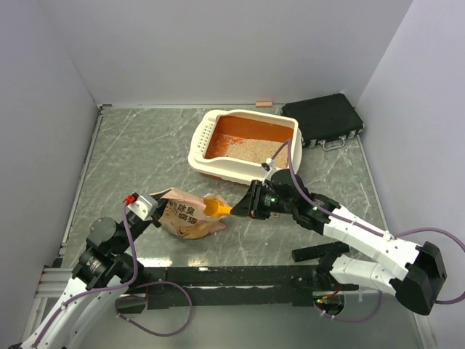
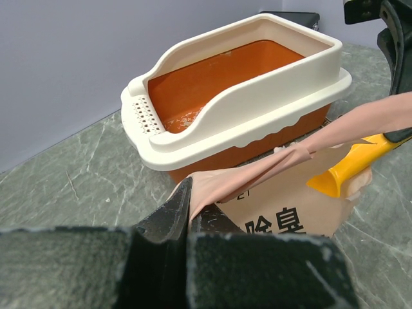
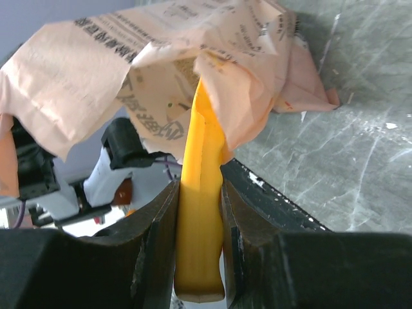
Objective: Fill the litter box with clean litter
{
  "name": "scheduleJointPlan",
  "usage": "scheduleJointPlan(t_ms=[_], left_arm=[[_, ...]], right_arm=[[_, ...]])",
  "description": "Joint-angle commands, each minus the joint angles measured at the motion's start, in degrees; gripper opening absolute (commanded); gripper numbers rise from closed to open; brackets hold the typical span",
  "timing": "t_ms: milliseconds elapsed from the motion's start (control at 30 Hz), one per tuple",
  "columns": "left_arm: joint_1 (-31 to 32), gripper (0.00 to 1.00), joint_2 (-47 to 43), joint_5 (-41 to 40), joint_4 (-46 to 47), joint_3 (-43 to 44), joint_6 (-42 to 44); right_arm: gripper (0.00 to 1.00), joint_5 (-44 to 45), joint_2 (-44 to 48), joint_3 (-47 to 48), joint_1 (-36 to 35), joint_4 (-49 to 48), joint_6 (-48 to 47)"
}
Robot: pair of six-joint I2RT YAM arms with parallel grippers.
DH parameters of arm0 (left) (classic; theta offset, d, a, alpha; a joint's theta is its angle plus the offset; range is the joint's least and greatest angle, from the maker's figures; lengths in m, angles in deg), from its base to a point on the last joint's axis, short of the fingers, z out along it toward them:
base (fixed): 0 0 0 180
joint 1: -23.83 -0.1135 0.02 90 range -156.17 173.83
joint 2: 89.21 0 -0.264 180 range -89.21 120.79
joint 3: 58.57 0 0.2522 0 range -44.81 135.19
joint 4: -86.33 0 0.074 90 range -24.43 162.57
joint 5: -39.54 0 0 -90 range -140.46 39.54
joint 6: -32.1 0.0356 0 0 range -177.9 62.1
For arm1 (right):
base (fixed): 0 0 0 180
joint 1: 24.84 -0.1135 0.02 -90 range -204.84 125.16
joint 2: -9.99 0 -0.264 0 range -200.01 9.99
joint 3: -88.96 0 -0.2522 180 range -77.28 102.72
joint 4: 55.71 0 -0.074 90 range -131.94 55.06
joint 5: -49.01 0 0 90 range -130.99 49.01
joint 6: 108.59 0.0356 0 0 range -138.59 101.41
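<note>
Your right gripper (image 3: 198, 190) clamps the yellow scoop (image 3: 201, 148) by its handle. The right wrist view shows the scoop's far end running under a flap of the paper bag (image 3: 129, 58). Your left gripper (image 2: 187, 193) is pressed together on the bag's edge, a grip clear in the left wrist view and the top view. Refer to the top view for the clean litter (image 1: 243, 149): it covers part of the floor of the litter box (image 1: 197, 154), which stands beyond the bag, beside a black case (image 1: 323, 120).

The marbled table (image 1: 145, 153) bears the litter box (image 1: 231, 166) at one o'clock and a black case (image 1: 323, 120) at two. A paper bag (image 1: 190, 218) lies at seven.
</note>
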Motion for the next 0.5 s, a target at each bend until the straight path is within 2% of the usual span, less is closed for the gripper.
scheduleJointPlan(t_ms=[0,167,200,333,400,467], left_arm=[[0.0,0.01,-1.3,1.1,10.5,2.5,-1.6],[0.0,0.01,-1.3,1.0,10.5,2.5,-1.6],[-0.1,0.01,-1.3,1.1,10.5,2.5,-1.7],[0.0,0.01,-1.4,1.3,10.6,2.5,-1.6],[-0.1,0.01,-1.5,1.6,10.6,2.5,-1.7],[0.0,0.01,-1.5,1.7,10.8,2.5,-1.5]], right_arm=[[0.17,12.7,1.6,-2.6,1.0,2.1,2.1],[0.13,14.3,1.3,-2.9,1.0,2.8,2.3],[0.0,14.3,1.2,-2.8,1.0,2.9,2.0],[0.0,13.6,0.7,-1.2,1.1,3.7,0.2],[0.0,9.6,0.5,0.3,1.1,4.0,-3.1],[0.0,7.2,-1.6,5.6,1.0,9.1,-5.9]])
